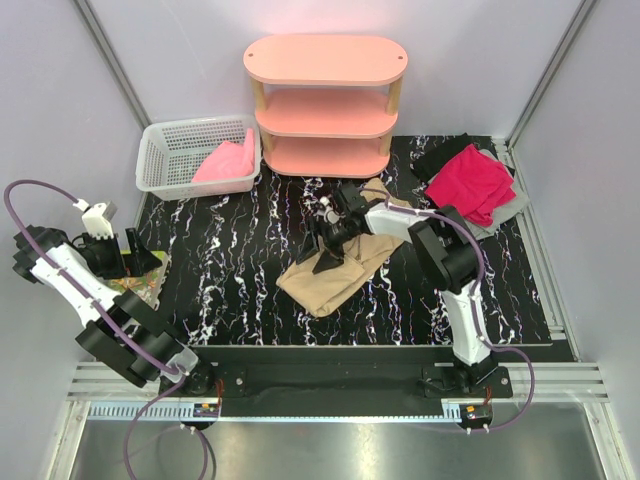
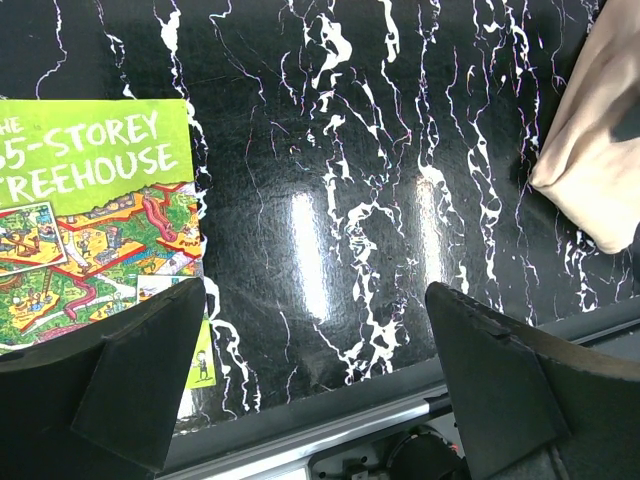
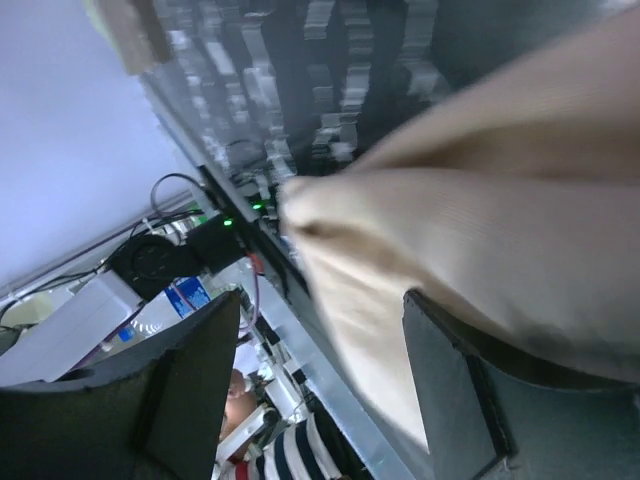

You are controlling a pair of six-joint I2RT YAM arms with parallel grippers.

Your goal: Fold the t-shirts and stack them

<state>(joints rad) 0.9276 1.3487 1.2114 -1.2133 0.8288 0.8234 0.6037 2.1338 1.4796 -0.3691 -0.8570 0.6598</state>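
**Tan shirt under the right gripper: soft, limp, easy to bunch**

The tan shirt (image 1: 322, 290) lies in front of the shelf (image 1: 325, 60), out on the table (image 1: 240, 260), as a rumpled, partly doubled strip slanting away from the shelf. The right gripper (image 1: 326, 255) is low over the middle of the shirt. In the blurred wrist view its 2 fingers stand well apart. Tan cloth fills the space beyond them and its edge reaches into the gap, but nothing looks pinched.

The left gripper (image 2: 315, 290) is far to the front-left of the shelf. It is spread wide and holds nothing, and it hangs over bare table beside a book (image 2: 90, 230).

The cloth looks light and wholly limp. It should sag from any single pinch, drag across the glossy top and carry its creases along. A grip mid-panel would probably gather several layers, so a hem corner or shoulder seam is the better hold. 2 grippers on 2 corners would keep an edge straight.

The other 4 shirts should handle the same way:
- The red shirt (image 1: 470, 180) lies to the right of the shelf, on top of a grey shirt (image 1: 508, 208) and a black shirt (image 1: 440, 155).
- The pink shirt (image 1: 225, 162) sits crumpled in the basket (image 1: 160, 135), just left of the shelf, and could snag on the mesh.
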